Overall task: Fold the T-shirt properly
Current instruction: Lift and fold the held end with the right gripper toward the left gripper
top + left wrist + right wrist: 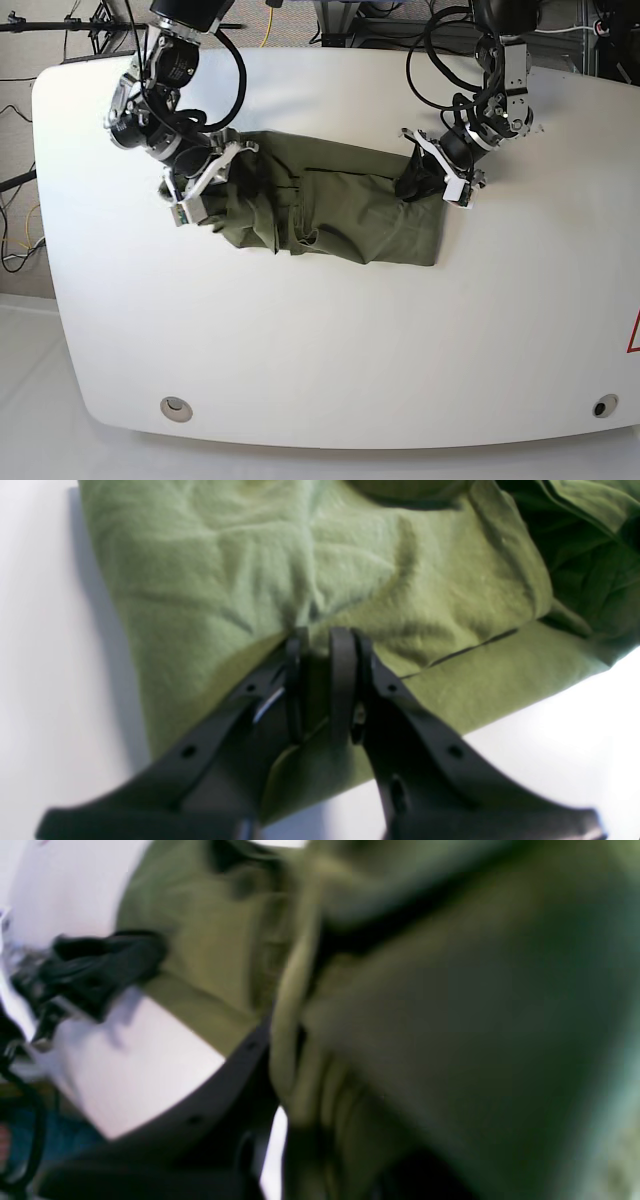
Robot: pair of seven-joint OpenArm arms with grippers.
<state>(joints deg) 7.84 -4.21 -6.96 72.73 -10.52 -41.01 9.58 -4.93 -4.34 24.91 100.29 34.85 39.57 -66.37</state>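
Base view, T-shirt (330, 210) bunched on table (330, 350), left fingers (345, 680) and right fingers (205, 185) each pinched on an end

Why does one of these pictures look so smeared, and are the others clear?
Right wrist view: heavily blurred, the T-shirt fills it as a green smear right against the lens. Left wrist view: mostly sharp cloth, soft gripper, white table washed out. Base view: evenly lit, sharp, faint shadows.
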